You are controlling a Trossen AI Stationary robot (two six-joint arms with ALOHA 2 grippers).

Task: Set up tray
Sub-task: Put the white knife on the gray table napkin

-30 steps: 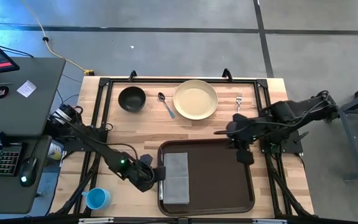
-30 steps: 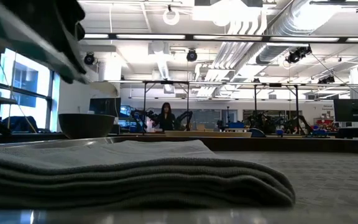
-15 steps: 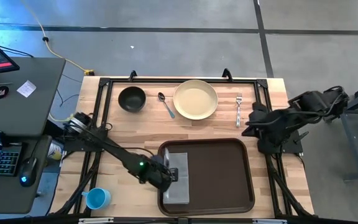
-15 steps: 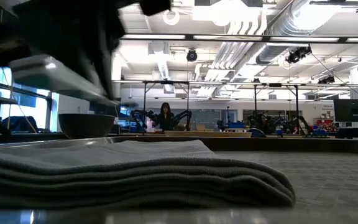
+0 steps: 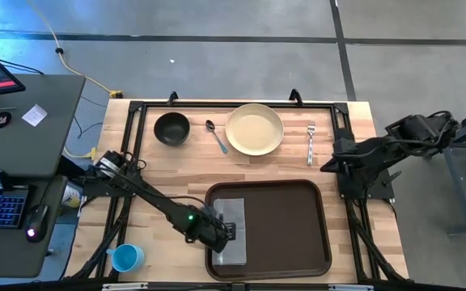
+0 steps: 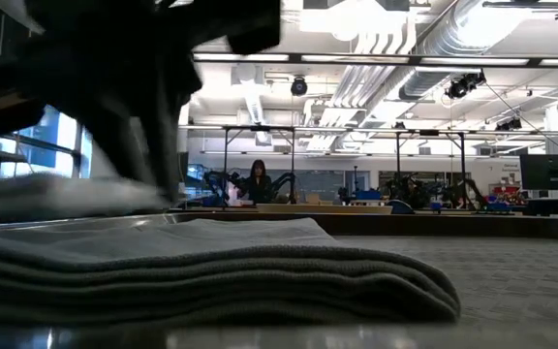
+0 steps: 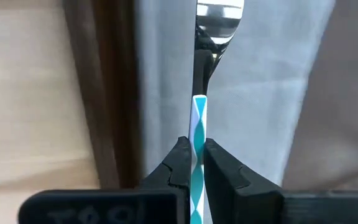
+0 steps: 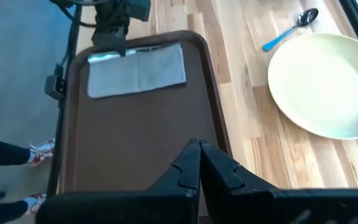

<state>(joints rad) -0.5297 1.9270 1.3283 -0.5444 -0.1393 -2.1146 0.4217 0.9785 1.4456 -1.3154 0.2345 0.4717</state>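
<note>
Cutlery with a teal-and-white striped handle (image 7: 199, 155) is pinched between the closed fingers of the left claw (image 7: 194, 163), its shiny metal end (image 7: 219, 18) reaching forward over the grey napkin (image 5: 235, 229). That napkin lies directly beneath the claw, on the near-left part of the dark brown tray (image 5: 285, 226), which sits on the bench (image 5: 192, 166). To place it well, I would lower gently until the utensil lies flat along the napkin, parallel to its long fold, then let go without dragging the cloth. The right claw (image 8: 199, 163), fingers pressed together and empty, waits beyond the tray's far right corner, beside the fork (image 5: 311, 141).
</note>
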